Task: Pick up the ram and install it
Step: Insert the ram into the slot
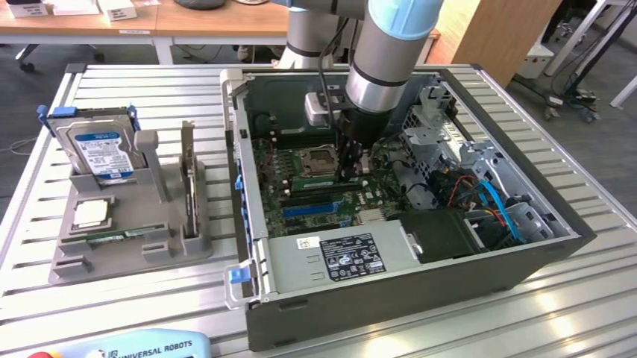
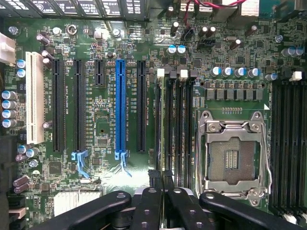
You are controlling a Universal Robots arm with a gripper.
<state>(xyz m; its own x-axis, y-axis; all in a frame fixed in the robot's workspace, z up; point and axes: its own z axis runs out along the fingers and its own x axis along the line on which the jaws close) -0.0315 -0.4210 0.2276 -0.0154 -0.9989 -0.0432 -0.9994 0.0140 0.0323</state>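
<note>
Hidden: the gripper [image 1: 350, 176] tip sits low in the case [image 1: 398, 287], under the arm [image 1: 383, 60]; whether its fingers [image 2: 149, 203] grip the ram can't be made out.
Gripper: closed, fingers drawn together at one end of the black slots [image 2: 178, 120] beside the socket [image 2: 233, 158].
Ram [image 1: 112, 238]: green stick, upright in the black slots beside the socket, at the gripper.
Bench [image 1: 119, 313]: ribbed metal slats carrying holder and case.
Room: wooden desk [image 1: 199, 22] far behind.
Materials: case dark steel, open on top; board [image 2: 105, 124] green, crowded with small capacitors.
</note>
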